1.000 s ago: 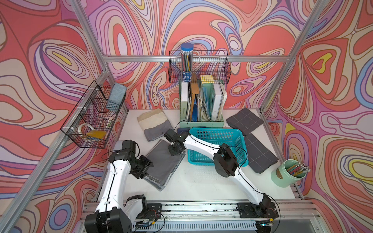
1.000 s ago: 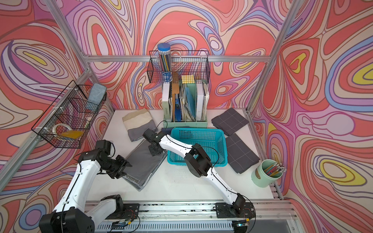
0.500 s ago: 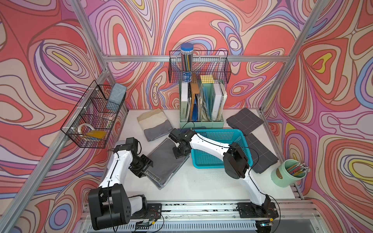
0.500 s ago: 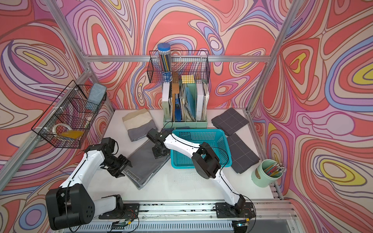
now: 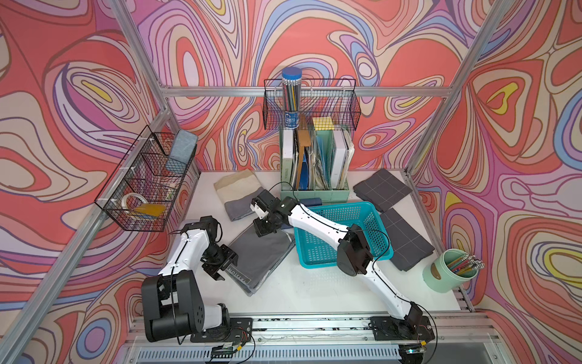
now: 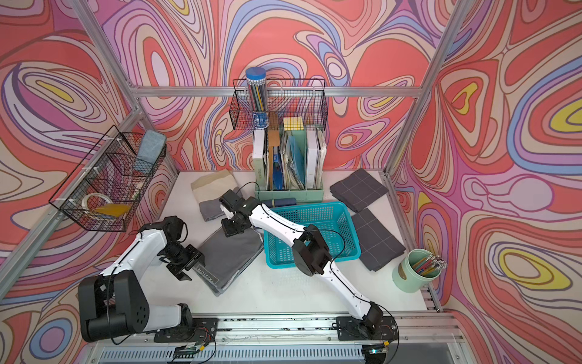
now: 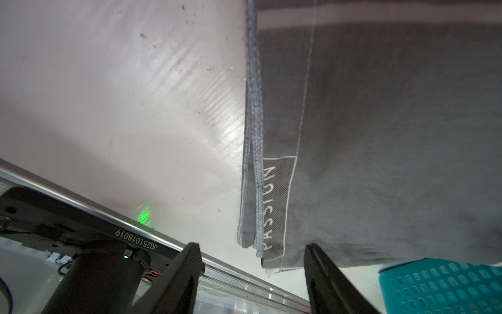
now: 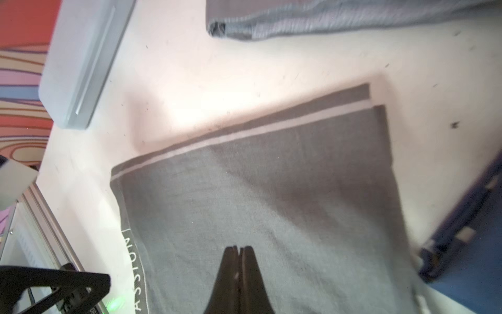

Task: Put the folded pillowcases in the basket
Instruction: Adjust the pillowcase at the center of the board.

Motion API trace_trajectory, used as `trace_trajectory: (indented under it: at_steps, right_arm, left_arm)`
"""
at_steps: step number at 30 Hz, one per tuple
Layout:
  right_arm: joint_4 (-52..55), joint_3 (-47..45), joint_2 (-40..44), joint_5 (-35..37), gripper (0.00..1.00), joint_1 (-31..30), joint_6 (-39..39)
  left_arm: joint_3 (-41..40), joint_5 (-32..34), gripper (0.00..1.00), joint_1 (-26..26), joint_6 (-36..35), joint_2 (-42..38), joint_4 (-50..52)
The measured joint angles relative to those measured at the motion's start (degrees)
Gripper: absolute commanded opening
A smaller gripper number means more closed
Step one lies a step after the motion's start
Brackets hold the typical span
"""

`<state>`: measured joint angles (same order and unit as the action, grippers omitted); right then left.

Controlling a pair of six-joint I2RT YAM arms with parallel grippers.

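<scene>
The folded pillowcase (image 5: 258,258) (image 6: 233,255) is grey with a lettered label and lies flat on the white table, left of the turquoise basket (image 5: 333,206) (image 6: 308,206). My left gripper (image 5: 228,267) (image 6: 192,266) (image 7: 252,252) stands open at the label corner of the pillowcase (image 7: 380,136), nothing between its fingers. My right gripper (image 5: 263,231) (image 6: 230,231) (image 8: 239,248) is shut, tips down over the far end of the pillowcase (image 8: 298,190); whether they touch it I cannot tell. The basket holds nothing; its corner (image 7: 440,285) shows beside the cloth.
A beige-and-grey folded cloth (image 5: 239,195) lies behind the pillowcase. Two dark checked cloths (image 5: 382,189) (image 5: 406,239) lie right of the basket. A mint file holder (image 5: 315,170) stands at the back, a pencil cup (image 5: 447,271) at front right, wire baskets (image 5: 145,179) (image 5: 310,104) on the walls.
The left arm has folded back toward its base and its jaws stand a little wider. The right arm's elbow shifted little. Pillowcase and basket lie about where they were.
</scene>
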<state>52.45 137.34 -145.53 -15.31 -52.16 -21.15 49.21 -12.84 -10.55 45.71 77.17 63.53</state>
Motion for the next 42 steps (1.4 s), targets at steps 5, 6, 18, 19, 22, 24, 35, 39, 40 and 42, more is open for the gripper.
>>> trace_trajectory:
  at_steps: [5, 6, 18, 19, 22, 24, 35, 39, 40, 42]
  right_arm:
    - [-5.7, -16.9, 4.0, -5.7, 0.0, -4.4, 0.0]
    - [-7.2, -19.2, 5.2, -6.5, 0.0, -5.3, -0.2]
    - [-6.9, -17.1, 7.4, -10.9, 0.0, -10.3, 0.6]
    - [-6.6, -15.3, 5.5, -10.9, 0.0, -10.3, 0.8]
    - [-4.9, -9.8, -0.5, -10.9, 0.0, -10.2, 1.4]
    - [-3.1, -4.2, -4.5, -12.4, 0.0, -9.9, 1.6]
    - [-4.8, 2.1, -8.9, -14.8, 0.0, -4.0, -0.4]
    - [-5.2, 1.2, -8.2, -15.3, 0.0, -0.7, 0.2]
    - [-5.2, 1.2, -8.2, -15.5, 0.0, -0.1, 0.3]
    - [-5.2, 1.2, -8.2, -16.3, 0.0, 0.8, 0.5]
  left_arm:
    - [1.1, 3.8, 0.59, 0.0, 1.7, -10.2, 1.1]
    - [1.6, 4.8, 0.59, 0.0, 1.9, -12.4, 1.5]
    - [1.0, 11.5, 0.6, -0.4, 2.3, -19.5, 3.8]
    - [0.7, 11.5, 0.6, -0.4, 2.4, -19.5, 3.8]
    - [-0.1, 11.5, 0.61, -0.4, 2.8, -19.9, 3.4]
    - [-1.0, 11.4, 0.61, -0.4, 3.0, -20.0, 3.0]
    - [-2.2, 10.1, 0.65, -1.1, 3.9, -15.4, 0.3]
    - [-0.7, 8.9, 0.66, -1.1, 2.4, -9.1, -2.9]
    - [-0.2, 8.5, 0.67, -1.1, 1.6, -7.4, -3.8]
    - [0.7, 7.6, 0.67, -1.1, -0.5, -4.1, -5.9]
